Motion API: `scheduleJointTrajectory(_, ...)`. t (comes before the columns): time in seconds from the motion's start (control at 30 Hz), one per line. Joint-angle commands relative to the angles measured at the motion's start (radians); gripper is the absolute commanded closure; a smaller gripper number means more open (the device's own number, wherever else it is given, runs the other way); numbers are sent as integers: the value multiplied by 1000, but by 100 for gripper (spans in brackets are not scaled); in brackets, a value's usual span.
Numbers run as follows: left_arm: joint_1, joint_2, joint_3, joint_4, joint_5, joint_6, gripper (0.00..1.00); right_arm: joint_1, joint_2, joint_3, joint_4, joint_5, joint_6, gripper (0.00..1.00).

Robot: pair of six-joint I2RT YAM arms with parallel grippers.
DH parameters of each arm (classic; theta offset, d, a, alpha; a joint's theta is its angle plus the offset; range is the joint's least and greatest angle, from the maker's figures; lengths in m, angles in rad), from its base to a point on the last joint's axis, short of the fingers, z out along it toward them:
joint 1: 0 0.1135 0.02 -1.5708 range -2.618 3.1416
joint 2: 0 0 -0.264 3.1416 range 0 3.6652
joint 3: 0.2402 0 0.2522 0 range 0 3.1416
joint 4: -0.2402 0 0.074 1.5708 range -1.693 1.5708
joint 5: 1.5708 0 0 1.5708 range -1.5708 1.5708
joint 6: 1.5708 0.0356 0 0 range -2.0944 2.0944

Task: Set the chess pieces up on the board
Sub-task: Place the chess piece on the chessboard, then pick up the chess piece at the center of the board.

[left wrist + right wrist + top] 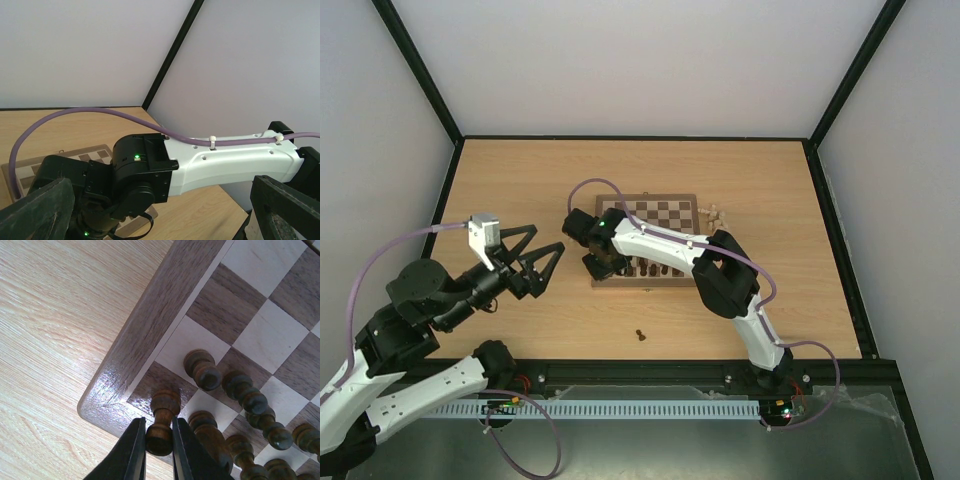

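Note:
The checkered board (660,212) lies mid-table; its near-left corner (107,385) fills the right wrist view. My right gripper (158,437) is shut on the head of a dark brown piece (162,420) whose base rests on the dark corner square. Several more dark pieces (202,371) stand in rows beside it. In the top view the right gripper (601,264) sits over the board's near-left corner. Pale pieces (716,214) lie off the board's right edge. One dark piece (640,336) lies on the table in front. My left gripper (548,264) is open and empty, left of the board.
The right arm's white link (230,160) and black wrist (135,172) cross the left wrist view just ahead of the left fingers (37,210). Black frame posts and grey walls bound the table.

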Motion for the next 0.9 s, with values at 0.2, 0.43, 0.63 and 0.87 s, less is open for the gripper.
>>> scheduleJointTrajectory(0.2, -3, 29, -4, 4, 2, 13, 0, -3, -7, 16, -36, -35, -16, 82)
scheduleJointTrajectory(0.43, -3, 34, -5, 10, 1, 12, 1, -2, -30, 19, -32, -43, -20, 79)
scheduleJointTrajectory(0.63, -2, 44, -4, 17, 1, 10, 1, -3, -55, 24, -33, -20, -23, 77)
scheduleJointTrajectory(0.87, -2, 41, 8, 23, -1, 6, 1, -2, -174, 8, -6, -63, -19, 70)
